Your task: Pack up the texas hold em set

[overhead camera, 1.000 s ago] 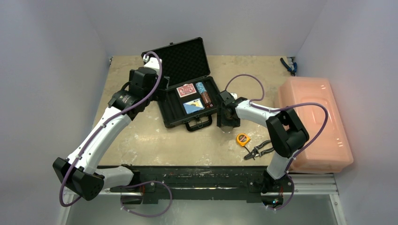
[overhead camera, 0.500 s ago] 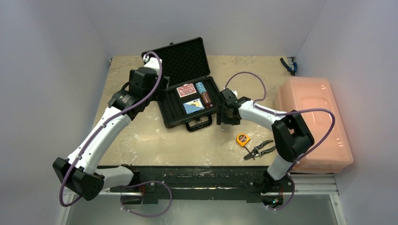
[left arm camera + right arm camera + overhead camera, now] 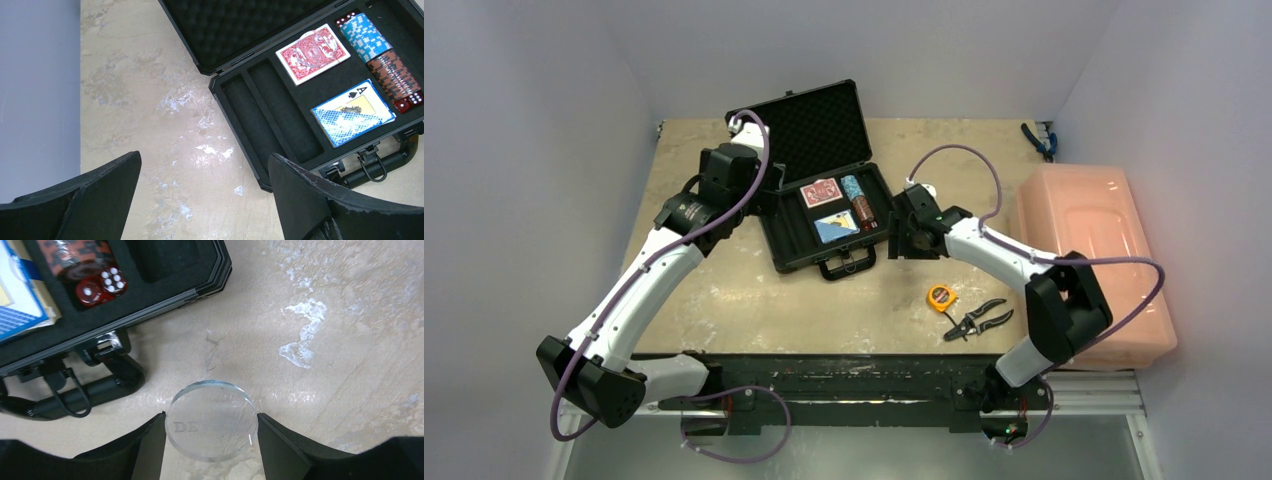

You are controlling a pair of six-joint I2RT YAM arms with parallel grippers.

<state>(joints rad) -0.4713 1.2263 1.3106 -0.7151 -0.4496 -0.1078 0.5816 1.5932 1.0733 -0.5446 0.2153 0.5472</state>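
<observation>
Clear round disc (image 3: 211, 420) pinched between black right fingers (image 3: 282, 447)

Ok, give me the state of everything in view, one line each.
Black hard briefcase: open, lid raised.
Red card deck: in its foam slot.
Blue card deck: in its slot, ace showing.
Blue chip stack: on its side, in case.
Brown chip stack: on its side, in case.
Red dice: in case.
Clear round disc: gripped by right pincer, outside case.
Left pincer: open, empty.
Black-handled pliers: handles spread.
</observation>
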